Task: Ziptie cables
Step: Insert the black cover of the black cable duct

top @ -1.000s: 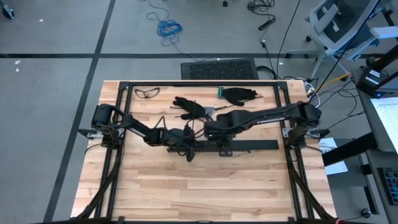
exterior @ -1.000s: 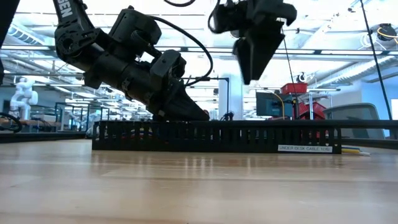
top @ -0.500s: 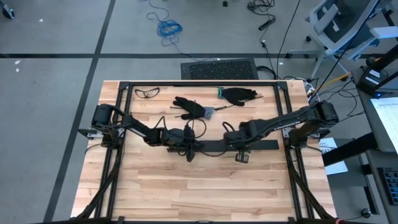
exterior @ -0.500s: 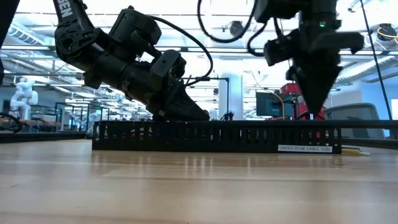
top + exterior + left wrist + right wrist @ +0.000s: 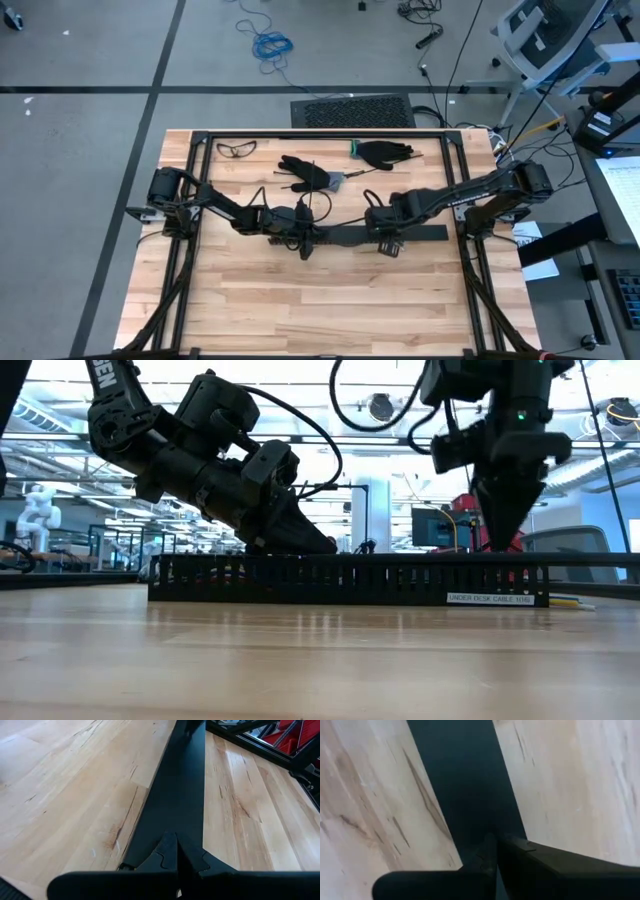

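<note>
The black slotted strip [image 5: 345, 579] lies flat on the wooden table [image 5: 330, 300], its long axis running from the left arm's side to the right arm's side. The left gripper [image 5: 305, 238] rests on the strip a little left of its middle, fingers pressed together on the lid with nothing between them. The right gripper [image 5: 388, 240] points straight down onto the strip right of its middle, fingers also pressed together and empty. The cables [image 5: 567, 600] show only as yellow and pale ends projecting past the strip's right end, parallel to it. Beyond the strip lie two black gloves [image 5: 312, 170] and safety glasses [image 5: 237, 149].
</note>
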`<action>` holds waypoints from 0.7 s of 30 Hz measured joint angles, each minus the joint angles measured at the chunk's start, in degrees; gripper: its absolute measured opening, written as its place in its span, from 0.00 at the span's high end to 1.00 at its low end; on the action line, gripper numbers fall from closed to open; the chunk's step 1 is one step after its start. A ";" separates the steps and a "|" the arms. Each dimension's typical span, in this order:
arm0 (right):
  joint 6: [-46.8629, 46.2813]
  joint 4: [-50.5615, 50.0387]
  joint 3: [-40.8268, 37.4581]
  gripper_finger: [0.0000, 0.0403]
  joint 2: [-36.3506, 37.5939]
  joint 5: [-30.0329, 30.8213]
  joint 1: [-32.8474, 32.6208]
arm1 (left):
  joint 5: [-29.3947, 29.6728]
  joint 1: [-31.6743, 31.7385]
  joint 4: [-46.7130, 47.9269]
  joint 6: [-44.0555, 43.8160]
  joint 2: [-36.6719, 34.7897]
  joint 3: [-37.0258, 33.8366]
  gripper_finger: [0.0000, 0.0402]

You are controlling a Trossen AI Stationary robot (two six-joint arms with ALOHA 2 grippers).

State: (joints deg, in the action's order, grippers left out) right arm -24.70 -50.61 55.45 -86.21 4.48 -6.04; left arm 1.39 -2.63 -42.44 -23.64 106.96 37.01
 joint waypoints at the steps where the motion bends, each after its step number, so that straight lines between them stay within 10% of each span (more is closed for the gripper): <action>1: -0.20 0.51 -0.63 1.00 0.00 -0.06 -0.02 | 0.00 0.00 -0.02 0.00 0.00 0.00 1.00; 21: -1.74 2.93 2.77 1.00 4.85 8.30 1.60 | -2.07 0.09 -2.84 0.05 -0.09 -0.11 1.00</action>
State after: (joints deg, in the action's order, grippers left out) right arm -26.43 -47.68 58.22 -81.37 12.78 -4.44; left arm -0.68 -2.55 -45.28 -23.59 106.87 36.91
